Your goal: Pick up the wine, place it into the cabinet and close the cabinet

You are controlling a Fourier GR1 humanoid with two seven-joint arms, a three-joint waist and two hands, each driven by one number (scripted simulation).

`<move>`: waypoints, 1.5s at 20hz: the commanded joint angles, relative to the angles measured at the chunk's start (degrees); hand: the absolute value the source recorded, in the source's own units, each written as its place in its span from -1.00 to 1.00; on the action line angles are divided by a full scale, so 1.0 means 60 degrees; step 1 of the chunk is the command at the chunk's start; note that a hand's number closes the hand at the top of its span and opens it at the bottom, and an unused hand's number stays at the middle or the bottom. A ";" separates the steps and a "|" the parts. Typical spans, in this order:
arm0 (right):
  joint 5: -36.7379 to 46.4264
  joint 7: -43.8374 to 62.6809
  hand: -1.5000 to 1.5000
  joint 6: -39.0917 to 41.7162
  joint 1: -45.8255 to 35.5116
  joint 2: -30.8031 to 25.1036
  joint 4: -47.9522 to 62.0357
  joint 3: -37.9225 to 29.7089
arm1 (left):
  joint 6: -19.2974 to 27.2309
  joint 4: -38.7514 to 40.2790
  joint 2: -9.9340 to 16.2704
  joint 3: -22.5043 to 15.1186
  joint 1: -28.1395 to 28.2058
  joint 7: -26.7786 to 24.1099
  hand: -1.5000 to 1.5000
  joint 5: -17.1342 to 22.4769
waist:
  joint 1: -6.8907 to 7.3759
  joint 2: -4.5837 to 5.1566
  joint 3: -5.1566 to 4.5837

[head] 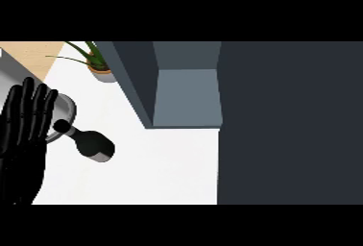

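Black glass identifies the wine (92, 142): it stands upright on the white counter (170, 168), seen from above at a slant, neck pointing up and left toward a grey object with a round rim, base pointing down and right. No hand is on it. Judged from this position, the pick-up step is not yet done.

My left hand (25, 129) shows at the left edge of the head view, fingers (32, 101) straight, close side by side and pointing up the frame. It holds nothing. The wine stands just beside it, on its right; I cannot tell whether the neck touches my fingers. My right hand shows nowhere in this view, so its state cannot be reported.

The cabinet (186, 96) stands beyond the wine, up and to the right. Its grey-blue interior is exposed, so the compartment is open and ready to receive the wine. A large dark panel (291, 120) fills the right side of the view; I take it to be the open cabinet door, but this is a judgement only.

Status by step:
1. Pick up the wine: outstanding.
2. Place it into the cabinet: outstanding; the compartment holds nothing visible.
3. Close the cabinet: outstanding.

A potted plant (99, 67) stands at the far edge of the counter, left of the cabinet, well apart from the wine.
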 commanded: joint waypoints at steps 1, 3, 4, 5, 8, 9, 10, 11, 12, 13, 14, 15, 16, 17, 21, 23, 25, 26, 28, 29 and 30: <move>-0.0277 -0.0458 -1.00 0.0164 0.0434 -0.0029 -0.0247 -0.0285 | -0.1125 0.0088 0.0699 0.0688 -0.0278 -0.0497 -1.00 0.1314 | 0.0035 0.0380 -0.0060; 0.0036 -0.0093 -1.00 -0.0066 0.0716 0.0105 -0.0637 0.0002 | -0.2325 0.0269 0.0907 0.0049 -0.0187 -0.1017 -1.00 0.2125 | -0.0072 0.0366 -0.0075; -0.0161 -0.0084 -1.00 -0.0019 0.0765 0.0125 -0.0664 -0.0061 | -0.3055 0.0451 0.1431 0.0373 -0.0445 -0.1069 -1.00 0.2825 | -0.0130 0.0375 -0.0082; -0.0084 -0.0050 -1.00 -0.0020 0.1198 0.0224 -0.0895 0.0169 | -0.3601 0.0165 0.1534 -0.0019 -0.0364 -0.1171 -1.00 0.3116 | -0.0217 0.0328 -0.0085; -0.1076 0.0287 -1.00 0.0994 0.1217 0.0162 -0.0565 0.1042 | -0.4707 0.0860 0.1289 -0.0998 0.0496 -0.0323 -1.00 0.5020 | -0.0089 0.0415 -0.0086; -0.1240 0.0656 -1.00 0.1129 0.1155 -0.0043 -0.1034 0.1016 | -0.4952 0.1008 0.1487 -0.0797 0.0371 -0.0172 -1.00 0.5638 | -0.0142 0.0392 -0.0090; -0.1082 0.0659 -1.00 0.0980 0.1430 0.0141 -0.1077 0.1244 | -0.5379 0.0817 0.1884 -0.0589 0.0771 -0.0006 -1.00 0.6274 | 0.0023 0.0362 -0.0081; -0.1073 0.0557 -1.00 0.0978 0.1802 0.0238 -0.1338 0.1431 | -0.5638 0.0577 0.2264 -0.0335 0.0981 0.0205 -1.00 0.6864 | 0.0048 0.0339 -0.0070; -0.1201 0.1118 -1.00 0.1015 0.1746 0.0071 -0.1828 0.1445 | -0.5585 0.0446 0.2495 -0.0253 0.0873 0.0639 -1.00 0.7404 | 0.0031 0.0343 -0.0067; -0.1496 0.1297 -1.00 0.1088 0.1844 -0.0075 -0.2102 0.1187 | -0.5984 0.0316 0.2658 -0.0140 0.1320 0.0410 -1.00 0.7794 | 0.0075 0.0346 -0.0067; -0.1241 0.1455 -1.00 0.1030 0.2040 0.0030 -0.2356 0.1633 | -0.5897 0.0275 0.2937 0.0143 0.1150 0.0702 -1.00 0.8323 | 0.0061 0.0356 -0.0064; -0.1208 0.1876 -1.00 0.0758 0.1584 0.0082 -0.2499 0.1488 | -0.5879 0.0040 0.3355 0.0303 0.1202 0.1149 -1.00 0.8952 | 0.0104 0.0365 -0.0063; -0.1689 0.2327 -1.00 0.0920 0.1841 -0.0184 -0.3062 0.1167 | -0.5743 -0.0112 0.3353 0.0439 0.1168 0.1169 -1.00 0.9197 | 0.0070 0.0365 -0.0060; -0.1665 0.2033 -1.00 0.0856 0.2216 -0.0076 -0.3214 0.1143 | -0.5853 -0.1040 0.3684 0.0647 0.2122 0.1303 -1.00 0.9701 | 0.0145 0.0340 -0.0057; -0.1736 0.3252 -1.00 0.0548 0.1195 -0.0059 -0.3410 0.1102 | -0.5270 -0.1481 0.3526 0.0917 0.1979 0.1895 -1.00 0.9934 | 0.0127 0.0380 -0.0059; -0.1946 0.3735 -1.00 0.0511 0.1109 -0.0201 -0.3753 0.0878 | -0.4728 -0.1933 0.3777 0.1124 0.1811 0.2347 -1.00 1.0593 | 0.0116 0.0378 -0.0059; -0.1878 0.3318 -1.00 0.0786 0.1970 -0.0201 -0.4332 0.1025 | -0.5332 -0.1933 0.3507 0.1292 0.2372 0.2199 -1.00 1.0489 | 0.0088 0.0368 -0.0058; -0.2207 0.3868 -1.00 0.0480 0.0800 -0.0169 -0.3738 0.0622 | -0.4851 -0.2659 0.2983 0.0534 0.2457 0.2310 -1.00 0.9784 | 0.0131 0.0378 -0.0058; -0.0995 0.4072 -1.00 0.0057 0.0898 0.0297 -0.3854 0.1726 | -0.4686 -0.2383 0.3826 0.1656 0.1982 0.2726 -1.00 1.1060 | 0.0115 0.0377 -0.0061; -0.1570 0.4015 -1.00 0.0358 0.1555 0.0024 -0.4648 0.1322 | -0.4636 -0.3383 0.3395 0.1245 0.2906 0.2702 -1.00 1.0720 | 0.0127 0.0352 -0.0058; -0.1573 0.3647 -1.00 0.0558 0.1025 0.0033 -0.3692 0.1143 | -0.4465 -0.2892 0.3634 0.1597 0.2250 0.2997 -1.00 1.1213 | 0.0108 0.0378 -0.0057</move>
